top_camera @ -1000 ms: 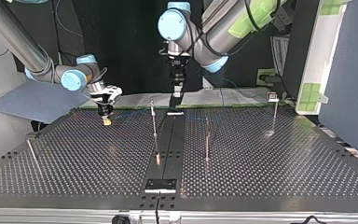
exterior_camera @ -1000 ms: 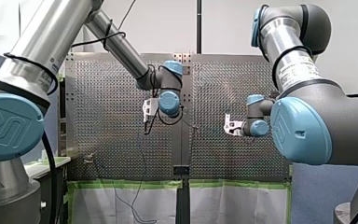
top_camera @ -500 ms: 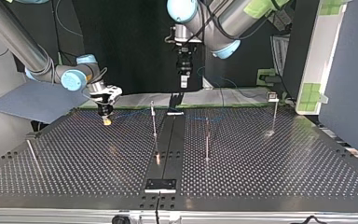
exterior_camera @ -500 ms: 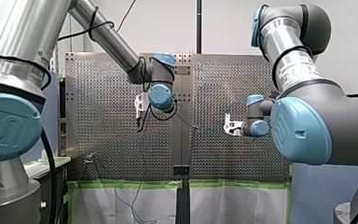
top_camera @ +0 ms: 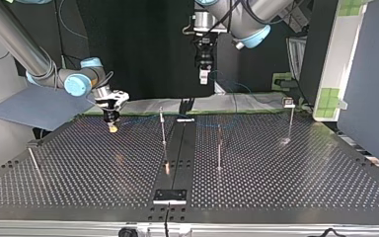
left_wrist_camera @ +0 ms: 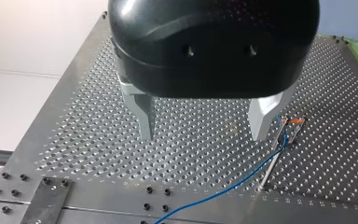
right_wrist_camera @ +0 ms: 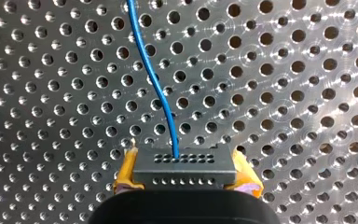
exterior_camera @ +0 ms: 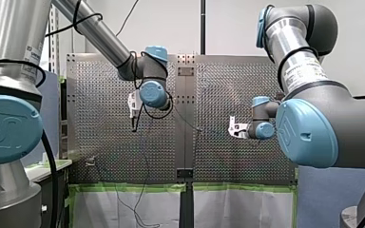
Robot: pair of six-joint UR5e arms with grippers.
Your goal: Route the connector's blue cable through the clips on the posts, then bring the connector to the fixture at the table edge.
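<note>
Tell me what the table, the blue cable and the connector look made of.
Table: metal, probably aluminium, brushed and shiny; it glints around each hole. Blue cable: likely a wire in smooth plastic insulation; it curves freely and is evenly coloured. Connector: seems moulded dark grey plastic, matte, with rows of small holes.

A UR logo is showing on my left arm's blue joint cap; the arm labels are showing too small to read.
</note>
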